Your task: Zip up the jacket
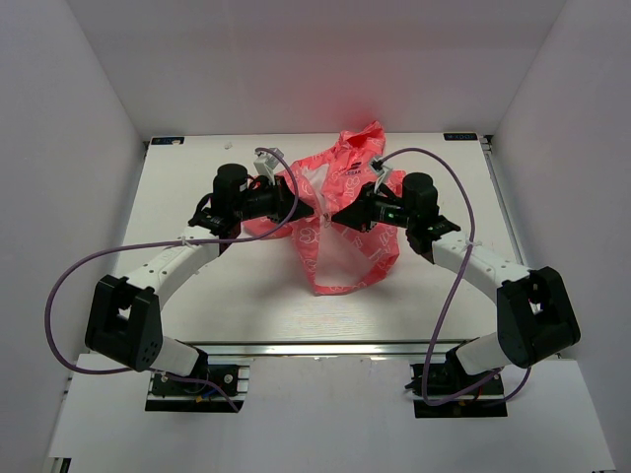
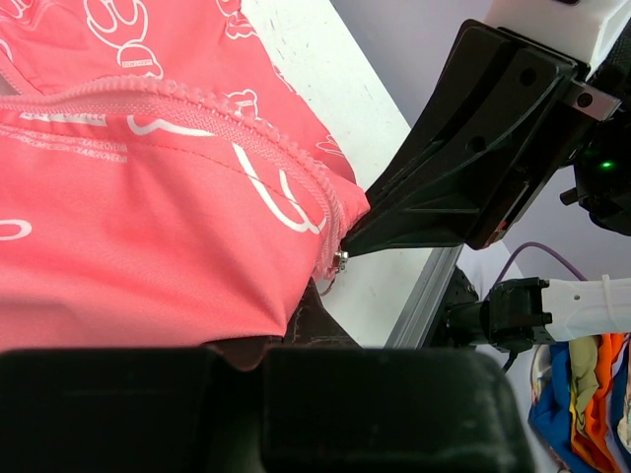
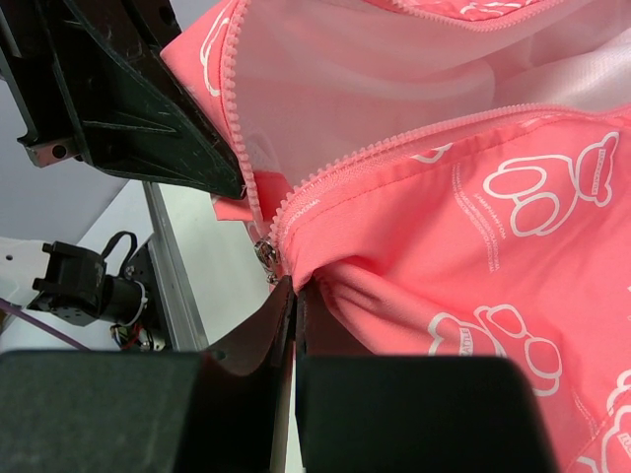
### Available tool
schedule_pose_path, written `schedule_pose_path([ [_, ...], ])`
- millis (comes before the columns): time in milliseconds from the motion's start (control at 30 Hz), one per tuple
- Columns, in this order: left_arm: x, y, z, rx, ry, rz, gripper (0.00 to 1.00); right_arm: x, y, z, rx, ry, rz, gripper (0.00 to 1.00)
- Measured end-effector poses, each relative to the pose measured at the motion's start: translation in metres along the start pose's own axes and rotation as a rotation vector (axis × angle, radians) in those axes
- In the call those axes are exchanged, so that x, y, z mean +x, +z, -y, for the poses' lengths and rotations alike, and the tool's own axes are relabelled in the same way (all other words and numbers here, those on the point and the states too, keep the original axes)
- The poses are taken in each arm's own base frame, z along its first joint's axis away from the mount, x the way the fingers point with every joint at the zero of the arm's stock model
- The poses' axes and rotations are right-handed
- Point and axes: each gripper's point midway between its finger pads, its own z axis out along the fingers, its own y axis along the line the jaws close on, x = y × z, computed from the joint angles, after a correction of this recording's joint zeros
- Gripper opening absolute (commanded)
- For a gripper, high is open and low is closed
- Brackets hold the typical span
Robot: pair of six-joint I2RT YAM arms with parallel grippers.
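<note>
jacket: coral-pink jacket (image 1: 347, 169) bunched mid tabletop (image 1: 197, 286), caught between both arms, front open with white lining (image 3: 394, 79) showing
left fingers: left fingers (image 2: 317, 325) clenched on a fold of jacket fabric, just under the bottom end of the zip
right fingers: right fingers (image 3: 276, 325) clenched on the fabric edge, straight below the zipper slider (image 3: 264, 254)
fingers vs each other: tips nearly meet; each wrist view shows the other arm's black finger ending right beside the slider
slider place: just past the tips of both pairs of fingers, at the bottom end of the zip, not gripped by either
zipper teeth: zipper teeth (image 2: 197, 99) come in two rows that meet at the slider; whether both are properly seated in it, cannot tell
long axis: from the right fingers, one row runs up and away and the other sweeps off to their right, so the zip leads away from both pinches into the bunched cloth
nearer arm: no clear winner, both sit at the slider; the right fingers look marginally closer, being directly under it
stage: judged barely begun, rows splayed apart above the slider
next move needs: likely one pair pinning the hem while the other lets go, takes the slider and pulls along the rows
risk: thin fabric may ride into the slider; bunched cloth leaves the track curved
</note>
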Motion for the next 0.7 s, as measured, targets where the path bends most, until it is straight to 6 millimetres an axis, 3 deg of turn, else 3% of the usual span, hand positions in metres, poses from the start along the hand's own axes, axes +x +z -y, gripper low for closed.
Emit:
schedule_pose_path([
  [700,0.0005,-0.0001,-0.0002,-0.001,-0.002,-0.002,0.0,-0.0053,0.0003,0.0018,0.046,-0.008,0.021,0.0],
])
